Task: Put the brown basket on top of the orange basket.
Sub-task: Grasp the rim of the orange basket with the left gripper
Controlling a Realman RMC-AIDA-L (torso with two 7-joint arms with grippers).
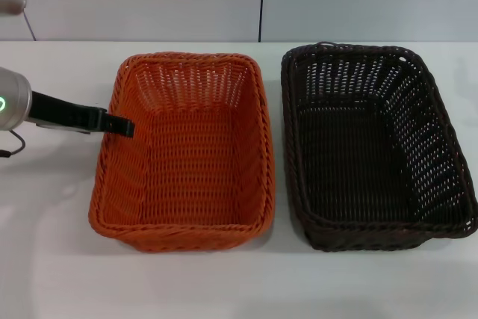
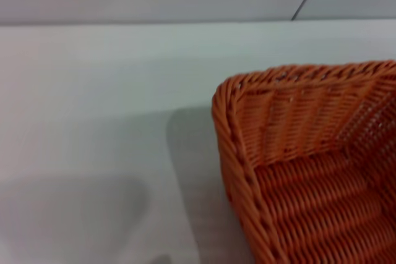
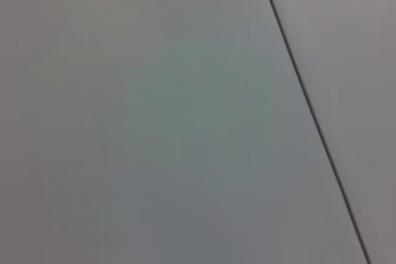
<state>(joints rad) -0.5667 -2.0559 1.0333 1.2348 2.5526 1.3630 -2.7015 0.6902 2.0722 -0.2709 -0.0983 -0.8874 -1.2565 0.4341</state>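
two baskets sit side by side on the white table (image 1: 45,274): the orange basket (image 1: 185,151) mid-table, the brown basket (image 1: 373,147) just beside it toward the right edge. the left gripper (image 1: 119,125) reaches the orange basket's left rim; its grasp cannot be told.

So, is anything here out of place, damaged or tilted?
Nothing stands out. The bright orange woven basket and the dark brown woven basket stand upright, side by side and apart, both empty and intact. The left gripper is at the orange basket's outer rim.
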